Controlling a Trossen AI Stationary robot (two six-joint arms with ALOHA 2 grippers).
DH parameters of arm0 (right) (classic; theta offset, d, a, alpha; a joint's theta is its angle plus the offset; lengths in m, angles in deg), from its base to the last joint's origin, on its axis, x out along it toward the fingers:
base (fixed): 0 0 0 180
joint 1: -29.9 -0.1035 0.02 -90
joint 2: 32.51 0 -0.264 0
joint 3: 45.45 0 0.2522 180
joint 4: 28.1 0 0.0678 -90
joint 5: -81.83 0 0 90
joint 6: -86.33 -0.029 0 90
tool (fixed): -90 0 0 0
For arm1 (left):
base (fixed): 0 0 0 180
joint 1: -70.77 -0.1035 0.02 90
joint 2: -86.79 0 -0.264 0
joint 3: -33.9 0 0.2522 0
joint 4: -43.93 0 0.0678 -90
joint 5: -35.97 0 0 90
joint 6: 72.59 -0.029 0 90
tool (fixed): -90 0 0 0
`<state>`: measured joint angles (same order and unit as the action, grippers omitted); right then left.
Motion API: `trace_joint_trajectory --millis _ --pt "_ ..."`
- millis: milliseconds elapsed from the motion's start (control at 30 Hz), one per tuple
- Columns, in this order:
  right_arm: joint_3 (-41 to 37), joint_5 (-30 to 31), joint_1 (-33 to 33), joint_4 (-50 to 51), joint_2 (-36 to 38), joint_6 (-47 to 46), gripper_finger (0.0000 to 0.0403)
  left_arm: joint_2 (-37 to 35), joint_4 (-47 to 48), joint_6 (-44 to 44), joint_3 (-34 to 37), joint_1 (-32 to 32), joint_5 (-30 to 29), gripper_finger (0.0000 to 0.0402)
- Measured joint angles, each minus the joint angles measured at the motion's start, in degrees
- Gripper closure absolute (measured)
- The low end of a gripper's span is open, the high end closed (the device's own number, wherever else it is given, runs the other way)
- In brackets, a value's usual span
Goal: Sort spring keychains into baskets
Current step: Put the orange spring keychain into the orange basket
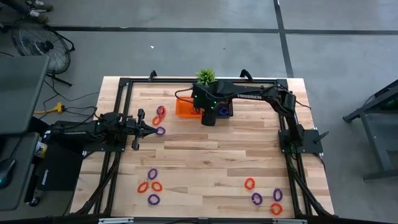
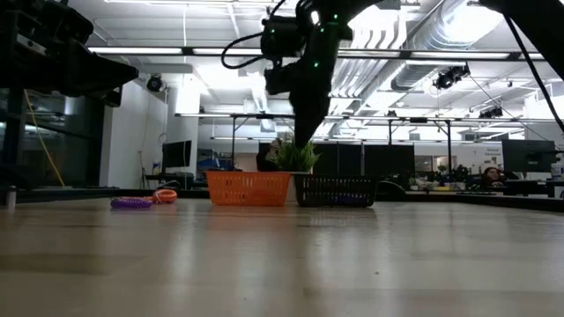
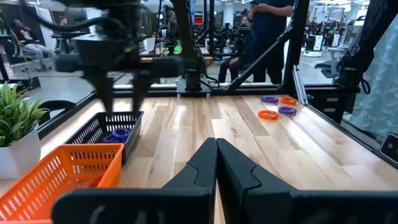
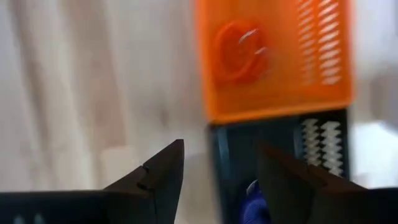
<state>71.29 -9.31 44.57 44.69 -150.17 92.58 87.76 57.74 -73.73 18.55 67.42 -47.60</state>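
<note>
Two dark arms share the pale wooden plank table [image 1: 211, 155]. Under the right gripper [image 4: 221, 177], whose jaws are part open and empty, sit the bright orange mesh basket [image 4: 273, 56], holding an orange-red coil, and beside it the black mesh basket [image 4: 280, 155], holding a purple one. The left gripper [image 3: 216, 163] waits well aside, pinched shut on nothing. Loose spring keychains [image 1: 152, 185] lie scattered on the table; likely light and springy, best pinched across the coil.
</note>
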Motion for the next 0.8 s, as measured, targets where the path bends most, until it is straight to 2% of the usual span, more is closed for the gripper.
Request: trace_joint_trajectory --millis 167,267,433,600,800 --pt "-0.06 -3.39 -1.96 6.61 2.20 -4.00 0.0223 0.02 0.00 0.01 0.00 0.02 0.00 0.0401" --pt "-3.43 -3.83 -3.34 6.08 5.45 -4.98 0.0226 0.02 0.00 0.00 0.01 0.01 0.00 0.0401" --pt "-18.03 -3.86 -7.32 -1.92 14.90 -8.33 0.0224 0.01 0.00 0.00 -0.01 0.01 0.00 0.0401" --pt "-34.07 -5.84 -12.43 -7.57 25.44 -19.96 0.0229 0.02 0.00 0.00 -0.01 0.02 0.00 0.0401" --pt "-48.37 -8.33 -21.49 -10.14 35.37 -33.83 0.0235 0.00 0.00 0.00 0.00 0.01 0.00 0.0401"
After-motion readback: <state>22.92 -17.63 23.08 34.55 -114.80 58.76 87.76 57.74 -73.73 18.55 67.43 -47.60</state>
